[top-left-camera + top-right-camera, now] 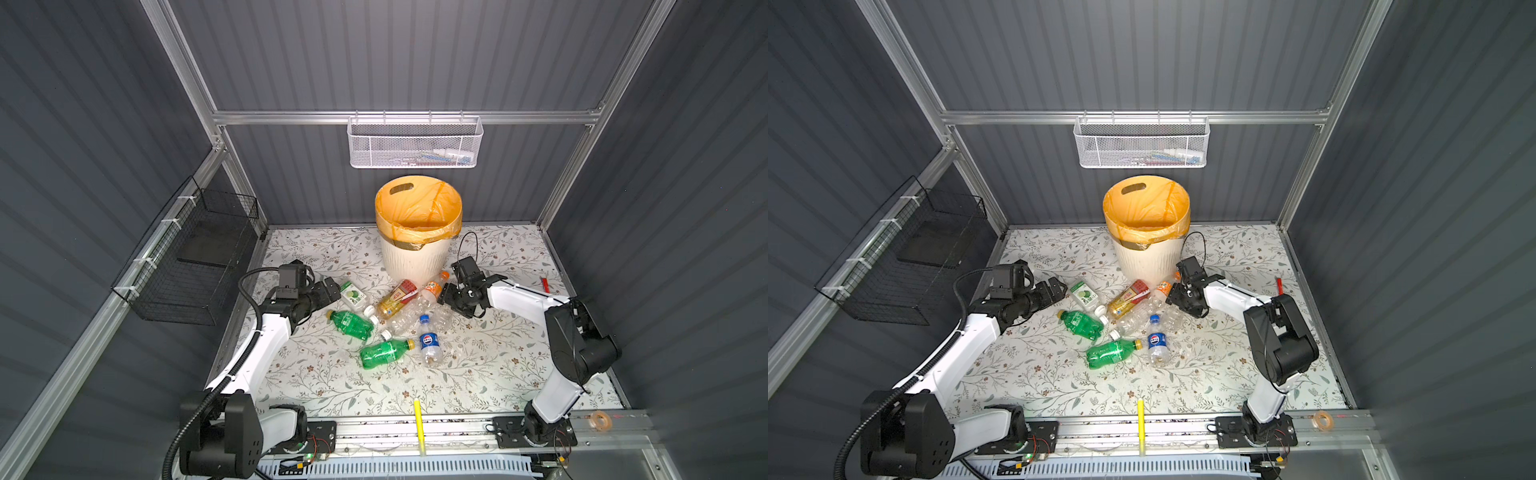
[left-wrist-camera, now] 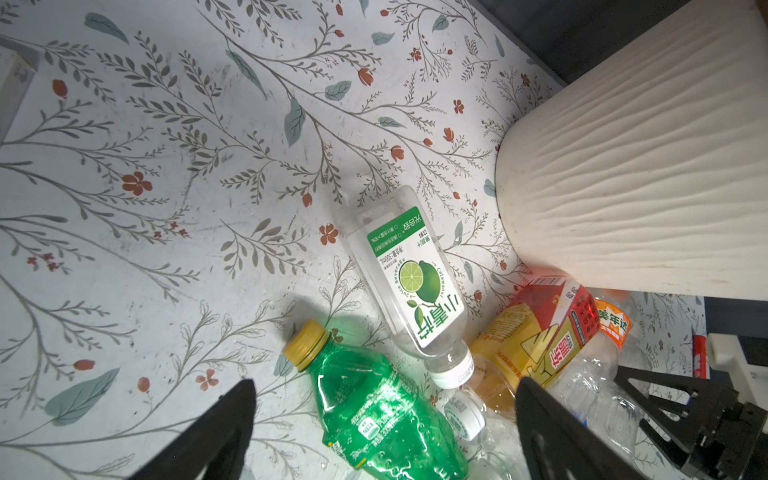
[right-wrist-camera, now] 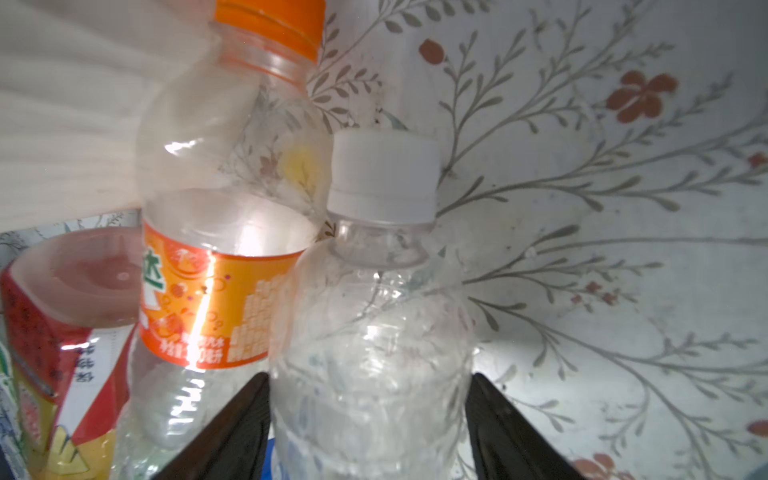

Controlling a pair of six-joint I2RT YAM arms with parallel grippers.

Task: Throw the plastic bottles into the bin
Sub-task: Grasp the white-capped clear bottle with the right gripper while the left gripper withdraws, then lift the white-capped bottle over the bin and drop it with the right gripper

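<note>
Several plastic bottles lie in front of the cream ribbed bin [image 1: 415, 259]. Among them are a lime-labelled one [image 1: 354, 296], two green ones [image 1: 351, 324] [image 1: 384, 352], an amber tea one [image 1: 397, 299], an orange-labelled one [image 1: 433, 287] and a blue-capped one [image 1: 429, 343]. My right gripper [image 3: 368, 399] is low beside the bin. Its fingers are closing around a clear white-capped bottle [image 3: 374, 316]. My left gripper [image 2: 384, 399] stands open above the yellow-capped green bottle [image 2: 374, 411], touching nothing.
A yellow marker [image 1: 419, 419] lies at the front edge, a red pen [image 1: 544, 284] at the right, and a tape roll [image 1: 600, 420] on the front rail. A white mesh basket [image 1: 415, 143] hangs on the back wall, a black wire basket [image 1: 195, 257] on the left wall.
</note>
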